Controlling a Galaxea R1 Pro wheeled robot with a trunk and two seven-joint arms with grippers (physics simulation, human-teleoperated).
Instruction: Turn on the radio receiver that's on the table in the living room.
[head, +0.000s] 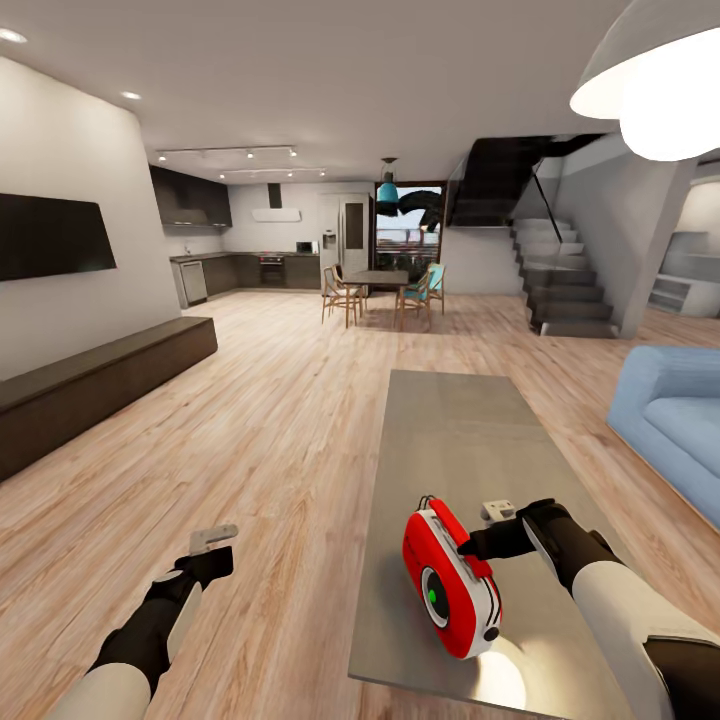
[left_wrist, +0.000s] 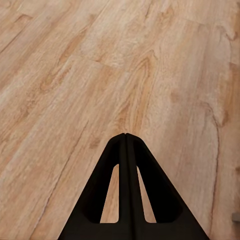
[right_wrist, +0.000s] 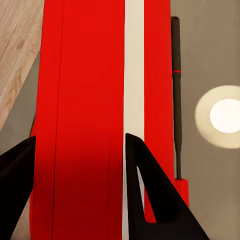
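Note:
The red radio receiver (head: 450, 585) with white trim stands tilted near the front end of the long grey-beige table (head: 450, 440), its dark dial with the green centre facing me. My right gripper (head: 468, 548) reaches in from the right to its upper edge. In the right wrist view the radio's red and white side (right_wrist: 85, 75) lies just past the open right gripper (right_wrist: 80, 135), with its thin antenna (right_wrist: 176, 90) alongside. My left gripper (head: 218, 562) hangs over the wooden floor left of the table, with the left gripper (left_wrist: 125, 135) shut on nothing.
A blue sofa (head: 670, 420) stands right of the table. Along the left wall runs a low dark bench (head: 100, 380) under a television (head: 50, 235). Far back are the dining table with chairs (head: 385, 285) and stairs (head: 560, 290). Wooden floor (left_wrist: 100, 75) lies between.

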